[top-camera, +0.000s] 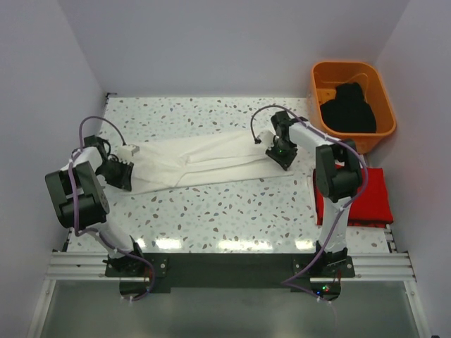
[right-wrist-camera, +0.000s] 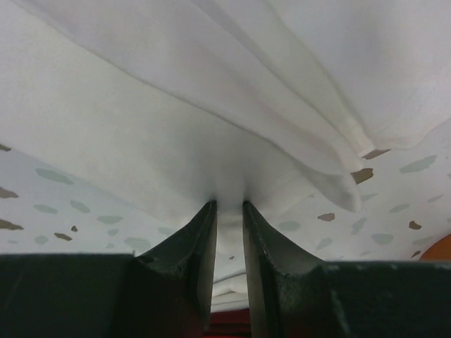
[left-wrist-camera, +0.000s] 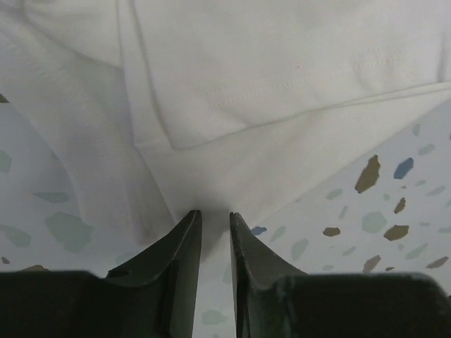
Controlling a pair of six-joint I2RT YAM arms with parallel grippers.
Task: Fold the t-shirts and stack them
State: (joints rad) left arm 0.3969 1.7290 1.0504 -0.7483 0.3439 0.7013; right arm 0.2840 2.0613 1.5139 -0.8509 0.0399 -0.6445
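A white t-shirt [top-camera: 211,162] lies stretched in a long band across the middle of the table. My left gripper [top-camera: 125,174] is at its left end. In the left wrist view the narrow jaws [left-wrist-camera: 215,213] are slightly open over the white t-shirt [left-wrist-camera: 282,70] at its edge. My right gripper [top-camera: 282,153] is at the shirt's right end, and its jaws [right-wrist-camera: 229,203] are slightly open at a fold of the white t-shirt [right-wrist-camera: 176,105]. A red t-shirt [top-camera: 366,201] lies folded at the table's right edge. A black t-shirt [top-camera: 349,109] sits bunched in the tub.
The orange plastic tub [top-camera: 345,65] stands at the back right corner, close behind the right arm. White walls enclose the speckled table [top-camera: 211,218] on three sides. Both arm bases are bolted to the rail at the near edge.
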